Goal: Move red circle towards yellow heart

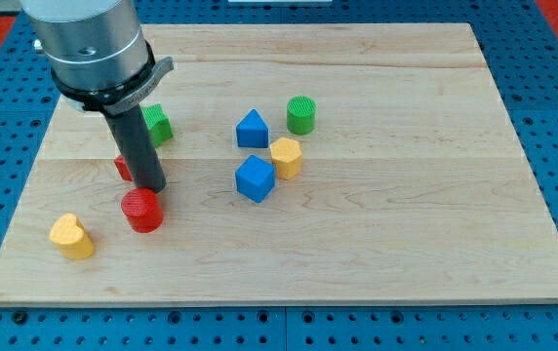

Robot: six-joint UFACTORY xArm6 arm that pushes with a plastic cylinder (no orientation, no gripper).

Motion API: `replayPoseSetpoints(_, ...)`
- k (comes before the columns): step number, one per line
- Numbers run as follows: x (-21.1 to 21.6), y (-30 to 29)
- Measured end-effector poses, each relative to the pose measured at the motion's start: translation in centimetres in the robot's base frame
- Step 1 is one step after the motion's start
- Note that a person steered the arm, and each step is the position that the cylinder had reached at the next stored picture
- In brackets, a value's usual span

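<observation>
The red circle (pixel 142 210) lies on the wooden board at the lower left. The yellow heart (pixel 71 235) lies to its left and slightly lower, a short gap apart. My tip (pixel 149 187) stands at the red circle's upper edge, touching or nearly touching it, on the side away from the view's bottom. The rod and the arm's grey body rise from there to the view's top left.
A second red block (pixel 122 167) is partly hidden behind the rod. A green block (pixel 156 125) sits above it. A blue triangle-like block (pixel 252 129), a green circle (pixel 301 115), a yellow block (pixel 286 157) and a blue cube (pixel 256 178) cluster mid-board. The board's edge (pixel 259 297) runs along the bottom.
</observation>
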State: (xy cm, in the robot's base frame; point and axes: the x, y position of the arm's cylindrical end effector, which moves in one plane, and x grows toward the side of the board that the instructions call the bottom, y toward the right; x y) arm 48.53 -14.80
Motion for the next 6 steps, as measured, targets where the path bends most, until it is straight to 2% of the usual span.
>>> replayPoseSetpoints(2, 1.0, 6.4)
replayPoseSetpoints(3, 3.1, 6.0)
replayPoseSetpoints(6, 3.5, -0.2)
